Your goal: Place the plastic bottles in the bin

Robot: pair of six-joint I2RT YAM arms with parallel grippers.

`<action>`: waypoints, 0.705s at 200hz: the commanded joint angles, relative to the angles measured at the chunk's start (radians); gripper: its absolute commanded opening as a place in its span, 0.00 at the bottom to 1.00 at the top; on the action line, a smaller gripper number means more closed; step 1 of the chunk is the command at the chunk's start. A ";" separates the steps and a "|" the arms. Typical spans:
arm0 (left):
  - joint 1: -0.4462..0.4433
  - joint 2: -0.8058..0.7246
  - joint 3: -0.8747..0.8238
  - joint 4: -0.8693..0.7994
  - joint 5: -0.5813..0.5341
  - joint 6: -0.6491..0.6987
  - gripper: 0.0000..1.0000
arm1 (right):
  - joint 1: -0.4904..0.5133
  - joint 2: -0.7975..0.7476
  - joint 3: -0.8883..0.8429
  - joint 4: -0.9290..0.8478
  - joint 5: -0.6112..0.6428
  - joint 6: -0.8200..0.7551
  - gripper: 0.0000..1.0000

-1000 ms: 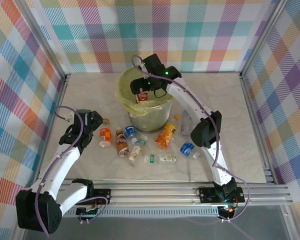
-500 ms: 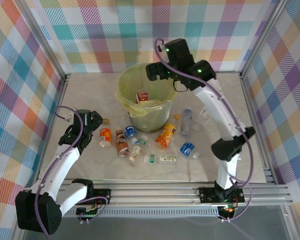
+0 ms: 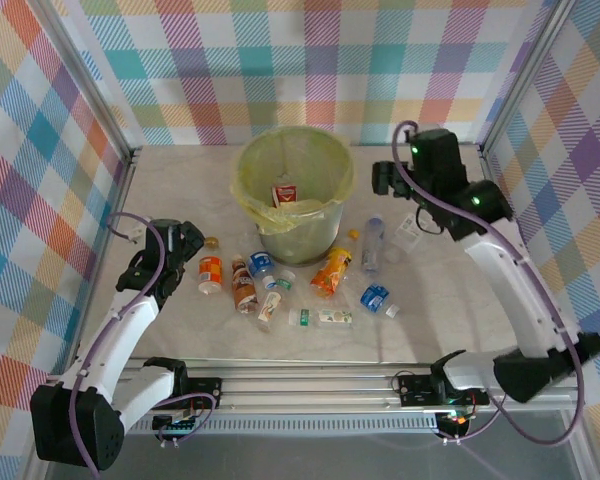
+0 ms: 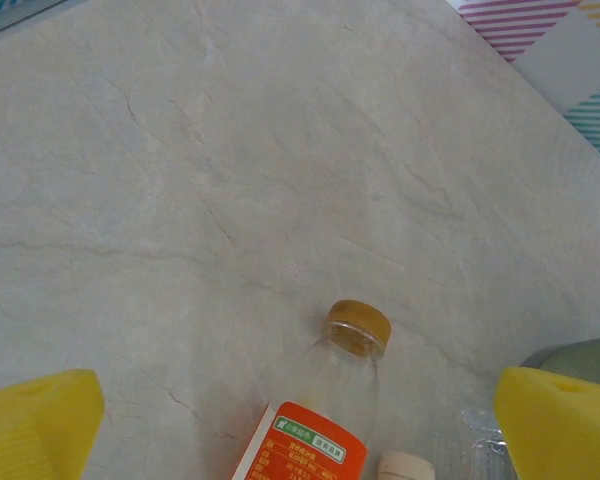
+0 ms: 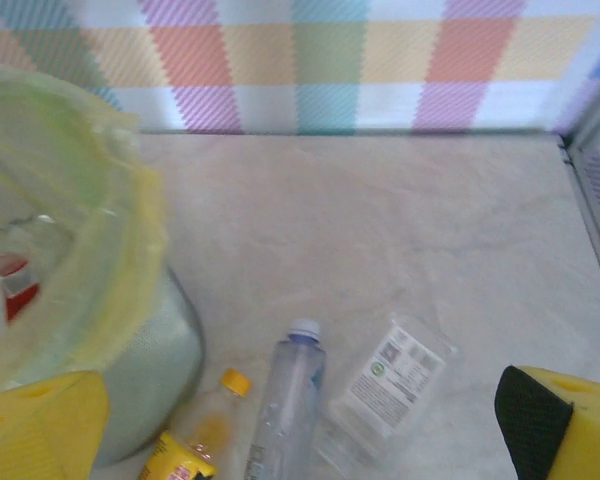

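Both claws are released and carry nothing. The left claw [image 4: 300, 430] hangs over the orange-label bottle [image 4: 330, 390], one finger on each side, probably lined up to pinch it across the body. This bottle lies on the desk [image 3: 180, 180]. Its long axis runs up the wrist frame, gold cap toward the top. The right claw [image 5: 300, 430] is beside the bin [image 3: 244, 168], above a clear bottle [image 5: 288, 392] whose cap also points to the top. Other bottles [image 3: 280, 290] lie scattered mid-frame below the bin.
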 commanded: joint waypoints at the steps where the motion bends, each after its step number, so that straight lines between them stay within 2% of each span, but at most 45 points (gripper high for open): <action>1: 0.014 -0.013 -0.017 -0.019 0.007 0.004 1.00 | -0.037 -0.071 -0.110 0.023 0.016 0.090 1.00; 66: 0.014 0.013 -0.036 -0.006 0.074 0.004 1.00 | -0.192 -0.201 -0.440 0.032 0.002 0.260 1.00; 96: 0.015 0.053 -0.031 -0.004 0.100 0.046 1.00 | -0.214 -0.219 -0.562 0.049 -0.001 0.315 1.00; 141: 0.015 0.203 0.031 0.006 0.227 0.159 1.00 | -0.221 -0.221 -0.661 0.067 0.002 0.363 1.00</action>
